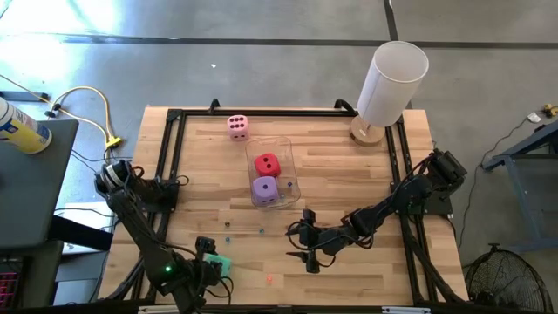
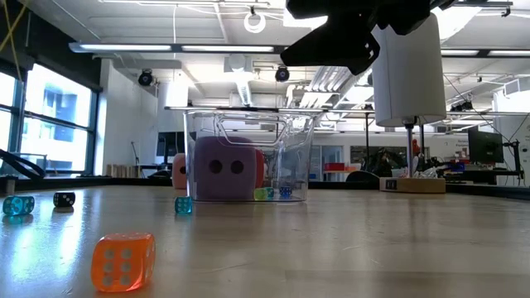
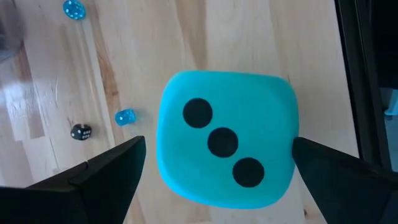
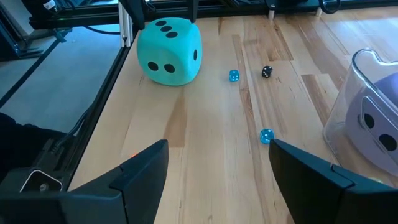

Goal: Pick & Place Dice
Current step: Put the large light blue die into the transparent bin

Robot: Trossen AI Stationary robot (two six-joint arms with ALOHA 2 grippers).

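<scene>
Sitting on bare wood between the wide-open left pincer fingers, untouched: teal-green die.

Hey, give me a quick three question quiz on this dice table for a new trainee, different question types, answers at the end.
1. True or false: the pink die lies inside the clear container.
2. Which dice are in the container? A) red die and purple die B) pink and teal C) teal only
3. Fill in: the open left gripper straddles the ___ die.

Key
1. False; it sits on the table beyond the container.
2. A
3. teal

The right gripper hovers open over bare table, holding nothing.
</scene>
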